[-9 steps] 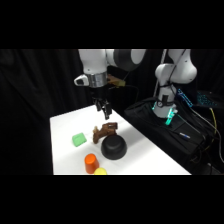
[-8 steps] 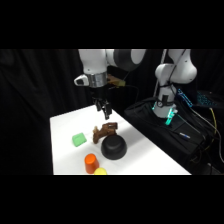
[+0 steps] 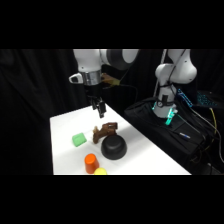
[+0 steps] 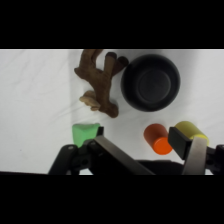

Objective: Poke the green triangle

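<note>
Green and matte, the green triangle (image 3: 78, 139) lies at the left of the white surface (image 3: 145, 150) in the side view, apart from the other things; in the wrist view it sits low and left of centre (image 4: 84, 133), partly hidden by the black linkage. To its right in the side view come a brown antlered toy (image 3: 104, 131), a black dome (image 3: 113, 147), and below them an orange cylinder (image 3: 90, 162) with a yellow piece (image 3: 100, 171) at the frame's lower edge.

The step in hand looks like the approach, with no contact made yet. To do it well, the arm would need to shift toward the left of the frame until it stands over the wedge, then come down straight, pressing gently on the top face so the small piece does not skid or tip. It should stay clear of the brown toy, which lies nearest to the path.

The gripper (image 3: 100, 111) hangs from the upper middle of the side view, pointing down, above the surface and nearer the toy than the wedge. The jaws are open.
</note>
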